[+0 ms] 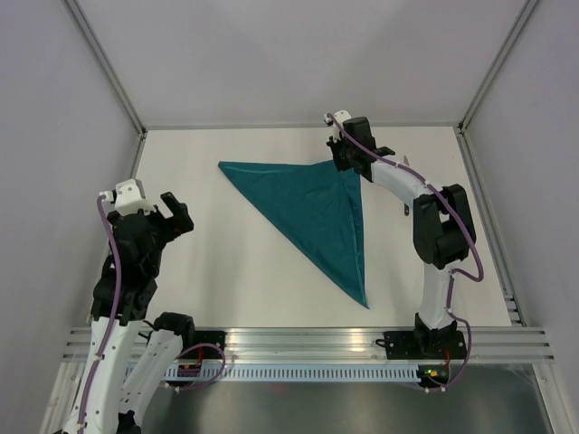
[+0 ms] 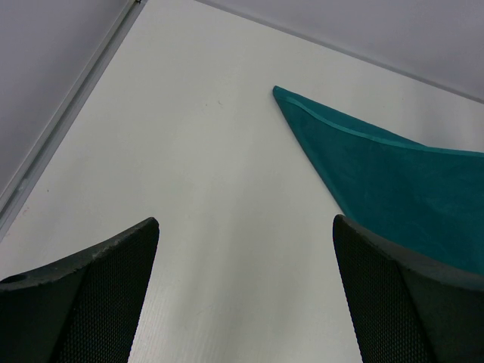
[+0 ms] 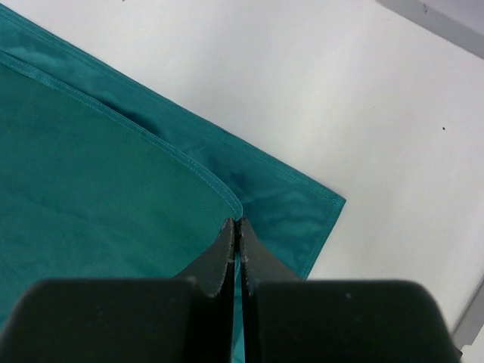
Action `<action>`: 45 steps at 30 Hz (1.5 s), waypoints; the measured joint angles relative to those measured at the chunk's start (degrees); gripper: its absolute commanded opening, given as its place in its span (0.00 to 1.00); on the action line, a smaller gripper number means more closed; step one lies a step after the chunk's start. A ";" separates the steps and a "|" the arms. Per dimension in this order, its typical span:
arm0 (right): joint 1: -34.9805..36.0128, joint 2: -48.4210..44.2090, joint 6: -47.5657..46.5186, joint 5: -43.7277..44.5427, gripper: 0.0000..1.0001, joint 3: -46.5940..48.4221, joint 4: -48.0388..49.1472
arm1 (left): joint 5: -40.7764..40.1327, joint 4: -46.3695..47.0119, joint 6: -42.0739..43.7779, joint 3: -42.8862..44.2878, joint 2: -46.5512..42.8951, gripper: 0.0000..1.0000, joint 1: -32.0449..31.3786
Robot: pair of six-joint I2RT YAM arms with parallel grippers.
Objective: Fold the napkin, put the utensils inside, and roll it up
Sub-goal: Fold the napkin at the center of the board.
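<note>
I see napkin (image 1: pixel 317 212) folded in triangle, lying on table (image 1: pixel 235 280), middle-right part. Right gripper (image 3: pixel 237 225) is at far right corner of napkin, fingers pressed together on corner of top layer; lower layer shows beyond it. Left gripper (image 2: pixel 246 227) is above bare table, left of napkin, fingers wide apart, holding nothing.
</note>
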 measured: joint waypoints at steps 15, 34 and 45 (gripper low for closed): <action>-3.26 0.00 0.61 -0.46 0.00 -0.33 0.07 | 0.31 0.00 0.00 0.00 0.52 1.00 0.00; -5.35 0.00 0.83 -0.46 0.00 -0.57 0.46 | 0.46 0.02 0.00 0.00 0.74 1.00 0.00; -5.90 0.24 0.81 -0.46 0.00 -1.99 0.96 | 0.52 0.28 0.00 0.00 1.01 1.00 0.00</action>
